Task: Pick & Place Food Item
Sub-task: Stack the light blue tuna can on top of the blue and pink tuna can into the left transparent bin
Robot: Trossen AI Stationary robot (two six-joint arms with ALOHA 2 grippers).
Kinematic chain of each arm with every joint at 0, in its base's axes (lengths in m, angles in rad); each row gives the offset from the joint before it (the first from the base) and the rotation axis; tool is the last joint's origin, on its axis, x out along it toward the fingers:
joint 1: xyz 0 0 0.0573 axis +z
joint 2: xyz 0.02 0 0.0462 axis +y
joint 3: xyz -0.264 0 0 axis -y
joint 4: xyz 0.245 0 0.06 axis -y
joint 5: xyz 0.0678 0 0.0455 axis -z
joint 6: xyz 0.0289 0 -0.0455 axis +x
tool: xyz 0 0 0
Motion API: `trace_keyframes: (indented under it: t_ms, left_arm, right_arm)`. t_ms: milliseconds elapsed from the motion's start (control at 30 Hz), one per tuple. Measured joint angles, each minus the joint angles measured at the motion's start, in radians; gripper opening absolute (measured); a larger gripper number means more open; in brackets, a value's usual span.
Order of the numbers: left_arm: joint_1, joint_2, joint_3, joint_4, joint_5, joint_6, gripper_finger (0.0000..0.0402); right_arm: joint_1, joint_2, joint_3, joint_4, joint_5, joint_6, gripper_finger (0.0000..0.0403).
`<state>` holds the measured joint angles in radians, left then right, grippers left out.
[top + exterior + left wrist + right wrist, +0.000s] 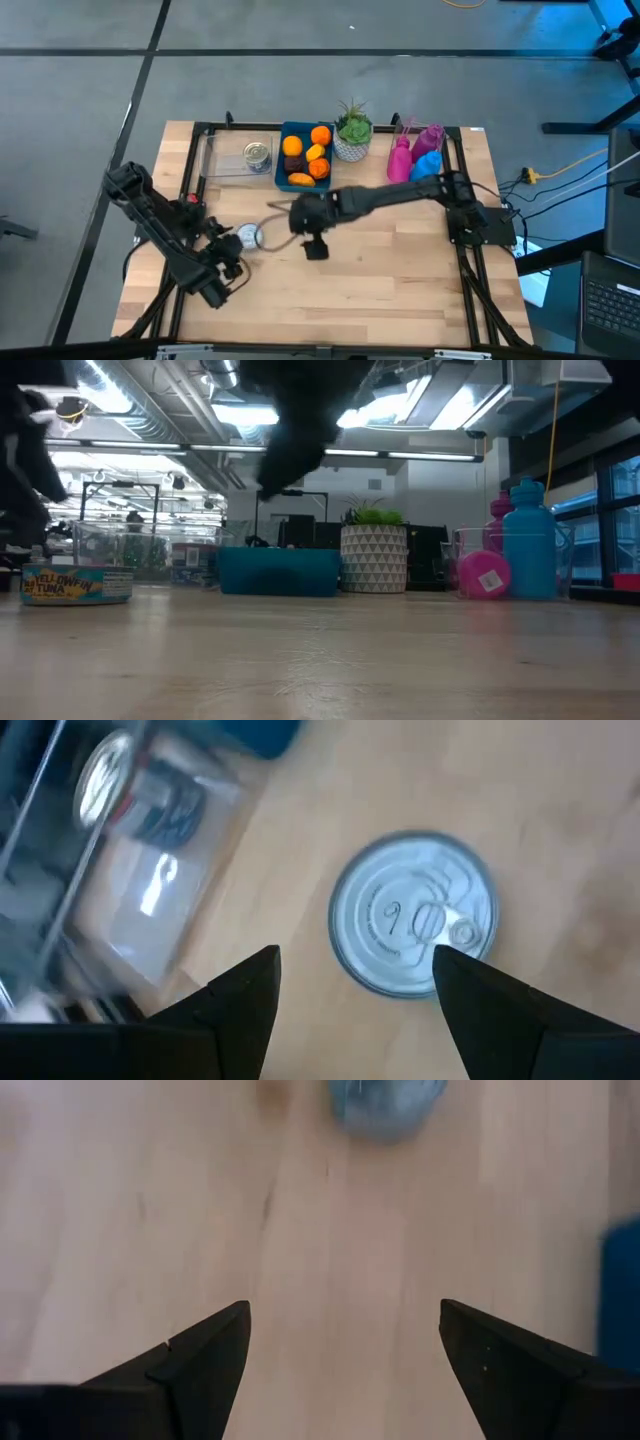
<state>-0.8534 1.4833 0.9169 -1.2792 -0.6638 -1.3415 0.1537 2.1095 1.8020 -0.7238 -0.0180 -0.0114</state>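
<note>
Right now the tuna can (248, 236) sits flat on the bare wood of the table (400, 290), toward its left side, and the left gripper (355, 982) hovers just above it with its fingers spread and nothing between them. It looks like a squat, rigid metal tin — probably solid for its size, with a smooth side wall that could slip under a light pinch. I would take it across the side wall, low down, fingers on opposite sides; the pull-tab lid gives no purchase.

Beyond it, the right gripper (316, 246) hangs over the middle of the table, jaws wide and empty, near enough to crowd a sideways carry.

Farther back stand a clear container (235, 155) holding a second can, a blue bin (287, 180) of oranges, a potted plant (352, 135) and bottles (415, 155) — the open wood lies in front, so lifting straight up first seems safest.
</note>
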Motion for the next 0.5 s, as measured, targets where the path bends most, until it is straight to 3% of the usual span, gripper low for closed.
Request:
trace_keyframes:
  t_ms: [133, 233, 367, 500]
  left_arm:
    - [-0.067, -0.078, -0.023, -0.079, -0.042, -0.295, 0.0251]
    - [-0.124, -0.152, -0.074, -0.124, -0.018, -0.452, 0.0251]
    - [-0.159, -0.237, -0.180, -0.152, 0.136, -0.490, 0.0251]
    - [-0.126, -0.238, -0.164, -0.173, 0.078, -0.470, 0.0251]
  right_arm:
    - [-0.076, -0.001, -0.049, 0.173, -0.157, 0.012, 0.0320]
    - [-0.116, -0.001, -0.057, 0.193, -0.218, 0.037, 0.0320]
    - [-0.126, -0.001, -0.059, 0.126, -0.223, 0.049, 0.0320]
    - [-0.101, -0.001, -0.059, 0.117, -0.229, 0.049, 0.0320]
